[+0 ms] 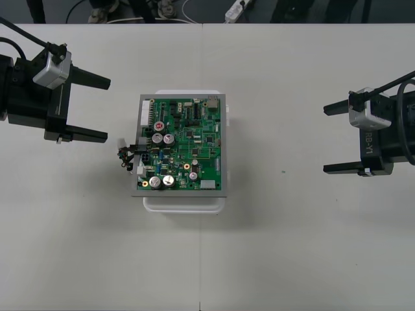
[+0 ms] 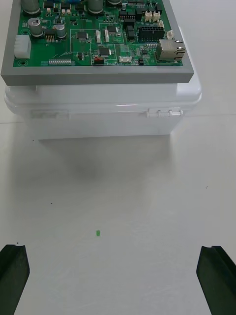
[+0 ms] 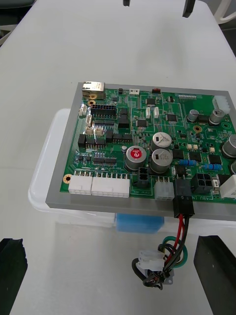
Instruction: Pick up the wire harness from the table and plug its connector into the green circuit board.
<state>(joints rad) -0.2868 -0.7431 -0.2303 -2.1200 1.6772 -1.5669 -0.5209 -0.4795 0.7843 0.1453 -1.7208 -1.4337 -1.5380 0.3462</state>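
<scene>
1. At the left edge of the green circuit board (image 1: 185, 146) the wire harness (image 1: 128, 157) hangs off the side. Its black plug (image 3: 183, 204) looks seated in a black connector on the board. The red, black and green wires (image 3: 179, 236) drop from the plug to a small tangle (image 3: 155, 270) beside the white base (image 1: 185, 202).
2. By my judgement the harness is very light and limp — the thin wires will bend and spring rather than push. Tugging on them could strain the joint or drag the plug out. The plug body is the only stiff part, so that is the place to pinch, across its flat sides. The tangle would slip and twist in a grip.
3. The left gripper (image 1: 87, 108) waits near the table's left edge, jaws spread wide and holding nothing. In the left wrist view its fingers (image 3: 12, 268) frame the harness and sit well short of it.
4. The right gripper (image 1: 338, 138) is near the table's right edge, jaws likewise spread and empty. It faces the board's right side across bare table.
5. The table (image 1: 292, 246) is plain, pale and smooth — it offers little grip for a loose thing, and the base might slide if pushed sideways. The board stands mid-table, somewhat nearer the far edge, with open space on every side for either arm to approach.
</scene>
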